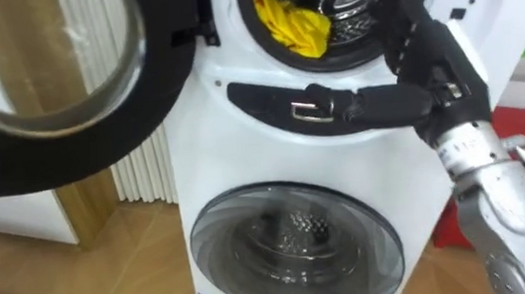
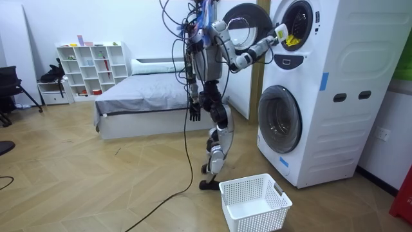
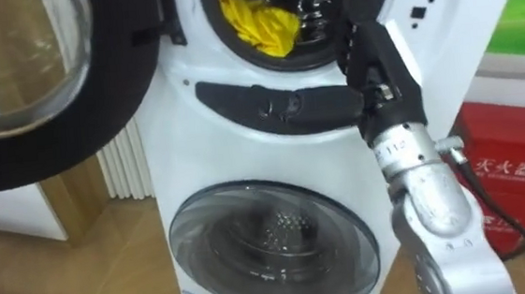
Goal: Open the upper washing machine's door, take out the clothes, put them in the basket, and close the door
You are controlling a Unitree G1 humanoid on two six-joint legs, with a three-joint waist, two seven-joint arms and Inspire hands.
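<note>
Clothes (image 1: 295, 22): one yellow piece lies bunched at the lower left of the upper drum opening of the washing machine (image 1: 207, 151). At far left, the round door (image 1: 42, 89) of that drum stands swung open. To the right of the yellow piece and apart from it, the right hand (image 1: 434, 54) is raised at the right side of the opening. Its fingers (image 1: 402, 9) are stretched out into the drum and hold nothing. Below, the lower drum door (image 1: 294, 248) is closed. In the room view, the robot stands facing the machine, the left hand (image 2: 194, 113) hangs at its side, and a white basket (image 2: 254, 203) sits on the floor by its feet.
</note>
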